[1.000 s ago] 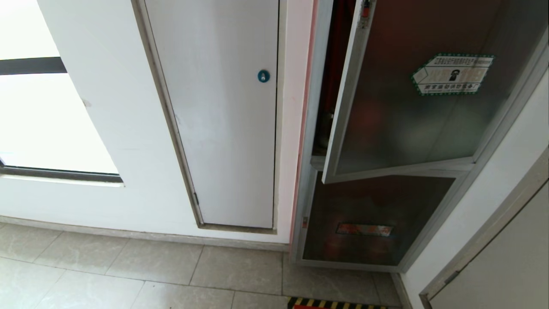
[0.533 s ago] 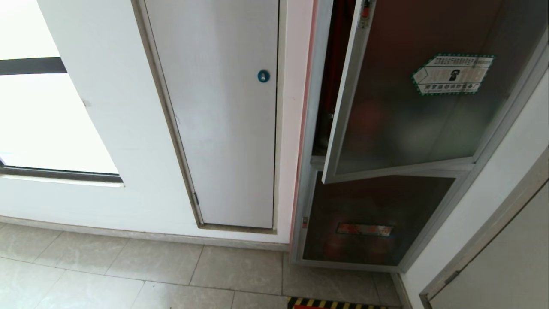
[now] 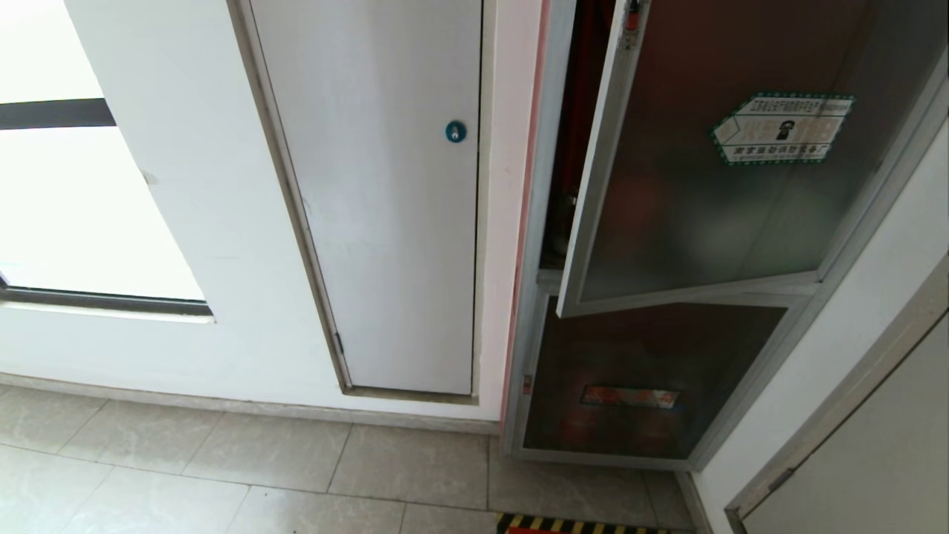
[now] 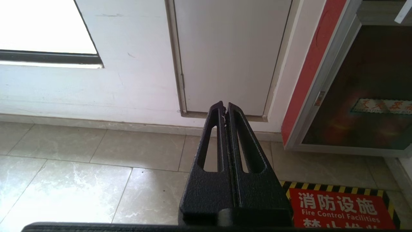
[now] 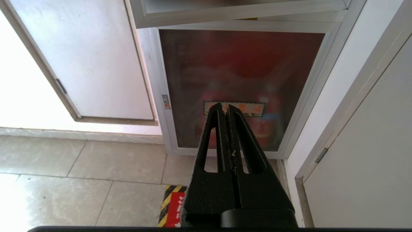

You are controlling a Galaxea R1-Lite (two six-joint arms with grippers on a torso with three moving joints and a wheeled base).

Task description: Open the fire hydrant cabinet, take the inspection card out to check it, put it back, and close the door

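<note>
The fire hydrant cabinet (image 3: 530, 311) stands at the right of the wall, its silver frame reaching down to the tiled floor (image 3: 222, 475). The door (image 3: 689, 193), a dark tinted pane in a silver frame bearing a green-edged hexagonal sticker (image 3: 780, 127), stands ajar: its free edge is swung out from the frame, leaving a narrow gap through which red interior shows. The inspection card cannot be made out through that gap. Below the crossbar, the smaller glass door (image 3: 637, 378) with a red strip label sits flush in the frame.

Neither arm appears in the head view. The left gripper (image 4: 224, 108) hangs low above the floor, pointing toward the foot of the white panel (image 4: 231, 54); its 2 fingers (image 4: 214, 135) are pressed together tip to tip, holding nothing and touching nothing. The right gripper (image 5: 225, 109) faces the smaller glass door from some way off; its 2 fingers (image 5: 212, 135) are likewise fully closed and empty, clear of the glass.

The white panel carries a blue round lock (image 3: 455, 131). A red floor marking with black-and-yellow border (image 4: 338, 206) lies on the tiles in front of the cabinet.
</note>
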